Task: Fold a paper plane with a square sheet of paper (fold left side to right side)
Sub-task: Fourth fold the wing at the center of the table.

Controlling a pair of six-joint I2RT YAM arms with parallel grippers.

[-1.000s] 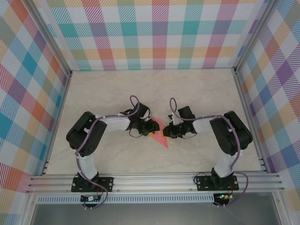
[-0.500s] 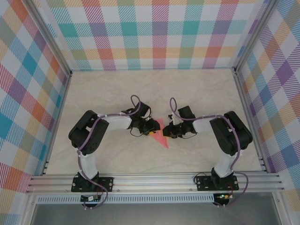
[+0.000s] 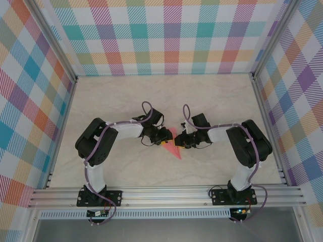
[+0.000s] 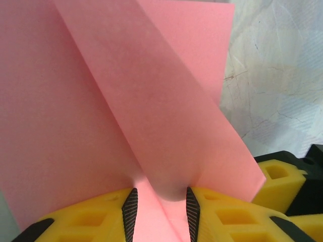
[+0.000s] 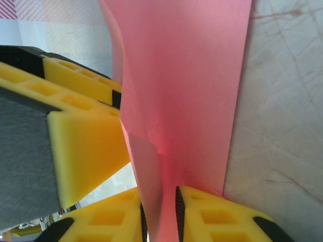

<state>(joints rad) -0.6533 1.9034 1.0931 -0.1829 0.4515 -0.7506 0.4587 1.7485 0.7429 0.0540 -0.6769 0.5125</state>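
**Tear and slip risk at a shared sheet**

Your left tool (image 3: pixel 164 137) and right tool (image 3: pixel 177 141) are each part open at the pink paper (image 3: pixel 174 149). It is partly folded at mid-table (image 3: pixel 212 96), with its point toward the bases. Pinch it and pull the tools apart and the thin sheet may tear. Move one unevenly and a flap could spring, spoiling the crease. Both arms reach inward, elbows out and wrists low, with the tools facing each other, close together.

Overhead looks down; wrist cams close, share paper (image 4: pixel 101 101).
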